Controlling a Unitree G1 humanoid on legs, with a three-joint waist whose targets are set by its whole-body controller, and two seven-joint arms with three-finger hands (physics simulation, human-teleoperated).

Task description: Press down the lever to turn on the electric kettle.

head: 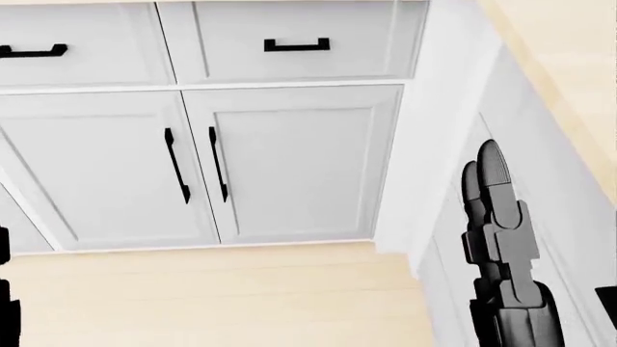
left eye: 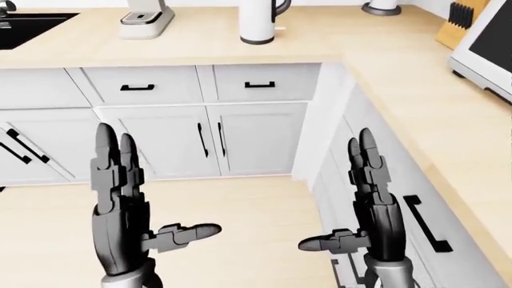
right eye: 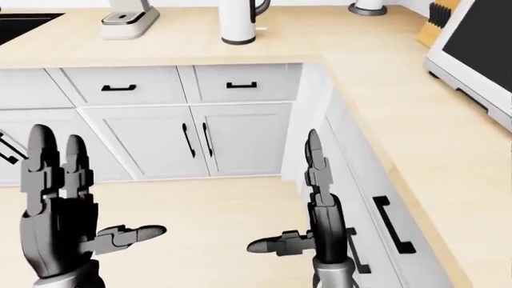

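You have one kettle (left eye: 257,21), one coffee maker (left eye: 146,18), one knife block (left eye: 458,23) and one microwave (left eye: 487,48). Two hands: left (left eye: 120,207), right (left eye: 376,207). Two drawers (left eye: 142,86) show.

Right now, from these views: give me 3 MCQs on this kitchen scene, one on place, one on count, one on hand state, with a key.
1. In the left-eye view, where does the kettle stand?
A. On the floor
B. On the counter at the top, right of the coffee machine
C. Inside the sink

2. How many drawer handles show under that counter run in the right-eye view?
A. Two
B. Five
C. None

3. How are the robot hands?
A. Left closed on the kettle
B. Both open, fingers up, holding nothing
C. Right pressing the lever

Key: 1 B, it sits on the wood top by the machine. 2 A, one handle and another. 3 B, left robot hand and right robot hand hang over the floor, well below the kettle.
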